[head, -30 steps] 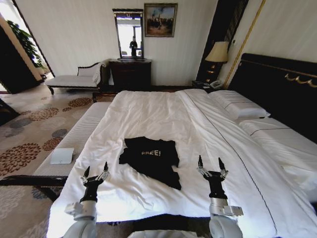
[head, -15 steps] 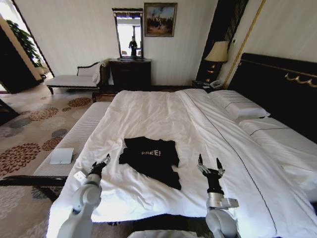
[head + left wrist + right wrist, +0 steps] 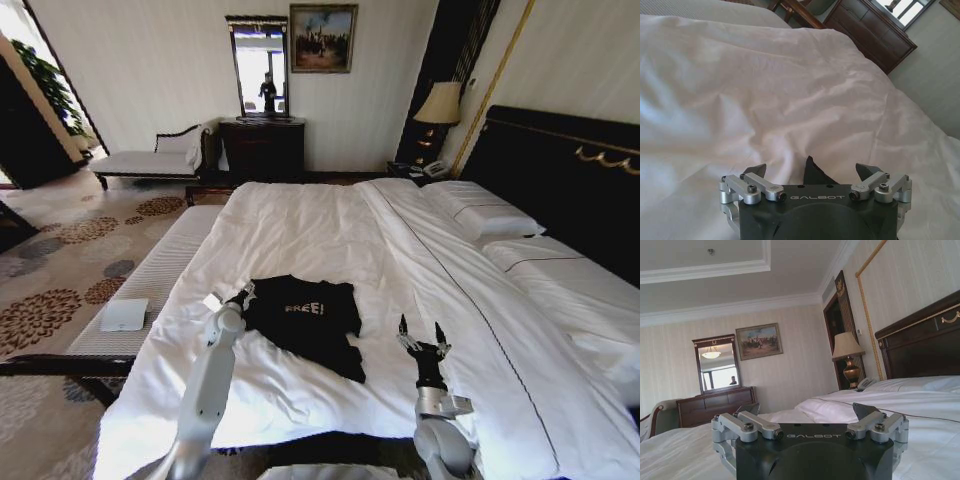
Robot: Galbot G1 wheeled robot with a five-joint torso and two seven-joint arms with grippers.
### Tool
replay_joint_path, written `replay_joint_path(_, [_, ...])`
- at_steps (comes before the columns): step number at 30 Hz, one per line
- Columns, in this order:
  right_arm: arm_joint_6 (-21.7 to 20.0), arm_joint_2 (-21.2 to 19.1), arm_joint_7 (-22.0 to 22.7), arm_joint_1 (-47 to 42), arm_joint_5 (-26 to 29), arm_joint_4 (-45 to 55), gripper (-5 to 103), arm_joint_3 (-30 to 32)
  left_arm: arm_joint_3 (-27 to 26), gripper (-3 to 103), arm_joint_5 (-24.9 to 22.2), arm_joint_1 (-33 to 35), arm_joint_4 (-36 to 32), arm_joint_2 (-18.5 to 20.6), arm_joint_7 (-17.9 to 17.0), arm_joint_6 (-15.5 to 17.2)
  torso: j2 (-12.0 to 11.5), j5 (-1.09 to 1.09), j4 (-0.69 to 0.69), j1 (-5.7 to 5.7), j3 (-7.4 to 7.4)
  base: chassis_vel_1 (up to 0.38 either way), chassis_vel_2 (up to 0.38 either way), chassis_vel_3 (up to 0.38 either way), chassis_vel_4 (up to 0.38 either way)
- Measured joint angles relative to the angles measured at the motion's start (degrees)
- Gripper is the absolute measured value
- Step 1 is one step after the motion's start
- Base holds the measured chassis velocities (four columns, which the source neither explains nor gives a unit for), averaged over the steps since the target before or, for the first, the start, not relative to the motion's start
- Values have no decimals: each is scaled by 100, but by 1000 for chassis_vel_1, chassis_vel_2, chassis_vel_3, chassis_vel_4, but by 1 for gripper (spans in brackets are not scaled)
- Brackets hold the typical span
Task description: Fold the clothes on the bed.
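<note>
The black T-shirt point(image 3: 303, 322) is seen low in the centre of the head view, lying on the white duvet point(image 3: 330, 240) of the bed point(image 3: 560, 170), its white "FREE!" lettering turned up. It is spread out roughly flat, with a dark flap trailing toward the lower right of the frame; no clean fold can be judged to be finished, so most of the task is taken as still ahead.

The left gripper point(image 3: 243, 294) is stretched out over the duvet and is placed at the shirt's left edge, its jaws spread apart. In the left wrist view a dark point of cloth point(image 3: 812, 172) is caught between the open fingers, though whether it is touched cannot be made out from here. The right gripper point(image 3: 421, 334) is held upright, low and right of centre, beside the shirt and apart from it, jaws wide and empty.
</note>
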Motion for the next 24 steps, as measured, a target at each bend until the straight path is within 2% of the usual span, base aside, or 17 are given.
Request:
replay_joint_path(4, [37, -12, 0, -31, -1, -10, 100, 30, -46, 100, 84, -541, 757, -130, -108, 12, 0, 0, -1, 0, 0, 0, 0, 0, 0])
replay_joint_path(8, [72, -13, -5, -60, -9, -13, 100, 34, -103, 100, 191, -827, 1289, -170, -37, -51, 0, -1, 0, 0, 0, 0, 0, 0, 0])
replay_joint_path(13, [112, -5, -18, -108, -41, -12, 100, 33, -170, 100, 213, -1020, 1619, -211, 196, -240, 1, -1, 0, 0, -1, 0, 0, 0, 0])
replay_joint_path(17, [143, 4, -25, -155, -81, -5, 100, 33, -186, 103, 202, -1117, 1773, -225, 236, -264, 1, -1, 0, -1, -1, 0, 0, 0, 0])
replay_joint_path(19, [162, 9, -30, -190, -116, 7, 100, 33, -188, 96, 198, -1201, 1935, -230, 264, -280, 1, -1, 0, -1, -1, 0, 0, 0, 0])
replay_joint_path(24, [188, 20, -36, -220, -171, 27, 100, 41, -157, 91, 228, -1301, 2192, -239, 329, -351, 1, -1, 0, -1, -1, 0, 0, 0, 0])
